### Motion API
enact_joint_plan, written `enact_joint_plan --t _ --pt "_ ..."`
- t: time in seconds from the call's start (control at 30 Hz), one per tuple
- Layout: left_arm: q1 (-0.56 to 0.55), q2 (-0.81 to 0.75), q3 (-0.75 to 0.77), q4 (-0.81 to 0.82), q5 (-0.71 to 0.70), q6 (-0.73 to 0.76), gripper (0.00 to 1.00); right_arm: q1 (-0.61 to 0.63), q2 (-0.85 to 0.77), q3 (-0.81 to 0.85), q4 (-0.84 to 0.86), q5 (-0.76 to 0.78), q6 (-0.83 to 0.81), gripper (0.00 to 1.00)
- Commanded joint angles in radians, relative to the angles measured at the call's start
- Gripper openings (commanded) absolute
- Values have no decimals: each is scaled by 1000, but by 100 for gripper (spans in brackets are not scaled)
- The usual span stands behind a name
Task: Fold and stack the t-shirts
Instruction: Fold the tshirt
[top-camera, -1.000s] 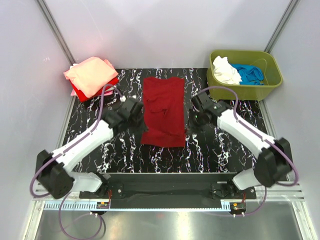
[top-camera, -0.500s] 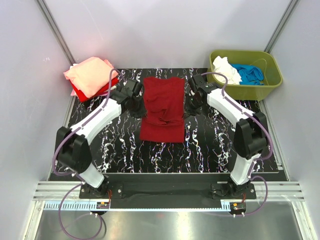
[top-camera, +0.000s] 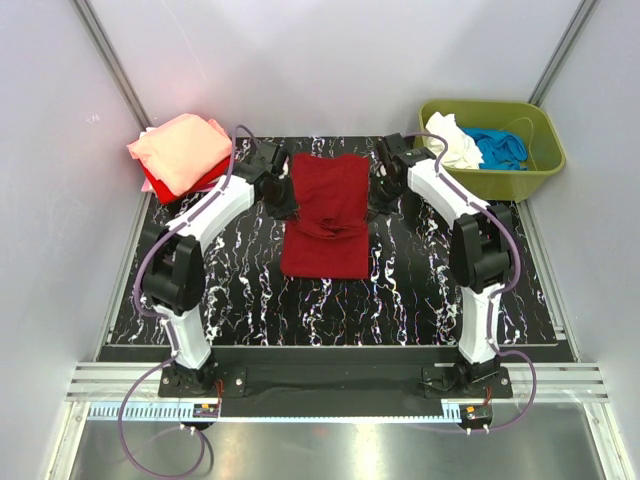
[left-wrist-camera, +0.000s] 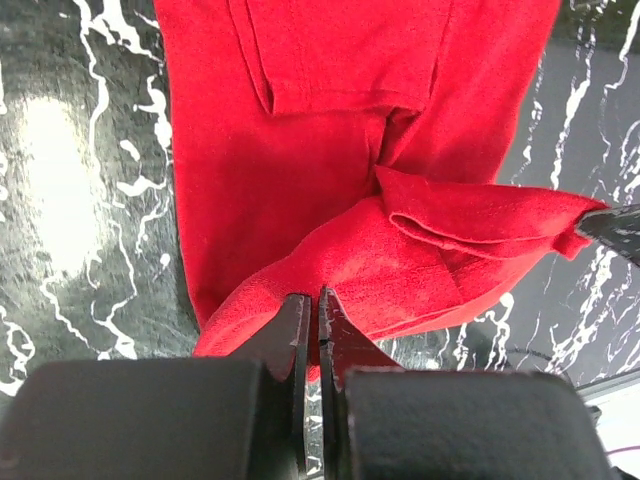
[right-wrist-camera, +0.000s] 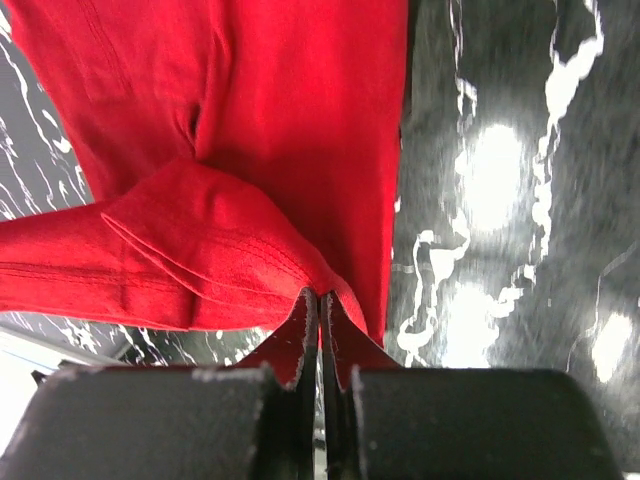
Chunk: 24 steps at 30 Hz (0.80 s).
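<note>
Both grippers are busy on the same shirt. The left gripper (left-wrist-camera: 318, 300) is pinched tight on one side edge of the dark red t-shirt (top-camera: 325, 215), and the right gripper (right-wrist-camera: 318, 298) is clamped on the opposite edge the same way. You can see cloth squeezed right at the tips in both wrist views. The shirt lies in the middle of the table (top-camera: 420, 290), flat at its near and far ends, with a raised, rumpled ridge running across it between the two grippers.

My read is that it's partway through a crosswise fold. If so, the trick is moving both arms in step and at the same height so the held span stays taut. Right now the ridge looks a bit saggy and creased in the middle, so spreading the grippers slightly apart would probably help. I'd also lift enough that the bottom layer doesn't get dragged along, line the edges up before lowering, and only let go once the cloth is resting.

The folded pile with the salmon-pink tee (top-camera: 180, 148) on top sits at the far left. The white tee (top-camera: 450, 140) and blue tee (top-camera: 497, 148) are waiting in the olive-green tub (top-camera: 520, 180) at the far right.
</note>
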Motion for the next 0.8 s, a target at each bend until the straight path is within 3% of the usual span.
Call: enact_joint_plan --t 0.0,0.27,0.33,0.37,0.4,0.47,0.5,0.53,0.63,0.7,0.77 --pt "23 40 77 21 40 35 0 -16 49 86 -25 -29 -34 0" --pt "60 179 167 4 63 57 2 -47 185 212 -58 -65 -37 1" --pt "68 210 214 -17 58 58 8 -57 213 260 -63 -72 -35 21" --pt "83 250 242 -28 68 60 19 -66 250 289 -69 -80 -35 43" --pt "92 278 279 -60 77 68 23 -77 274 330 -83 -86 -34 53" --pt "126 386 462 -128 94 80 31 -115 372 520 -153 -109 -19 64" --pt "137 422 536 -160 104 83 42 -128 406 598 -185 -114 -12 67" --pt "149 459 675 -212 123 84 45 -154 438 757 -248 -134 -5 68" --pt "183 516 826 -264 172 88 51 -175 492 913 -302 -154 15 71" --pt "195 438 780 -219 155 88 52 -174 402 836 -258 -164 0 72" --pt "198 311 602 -165 135 86 53 -174 245 580 -145 -178 -11 72"
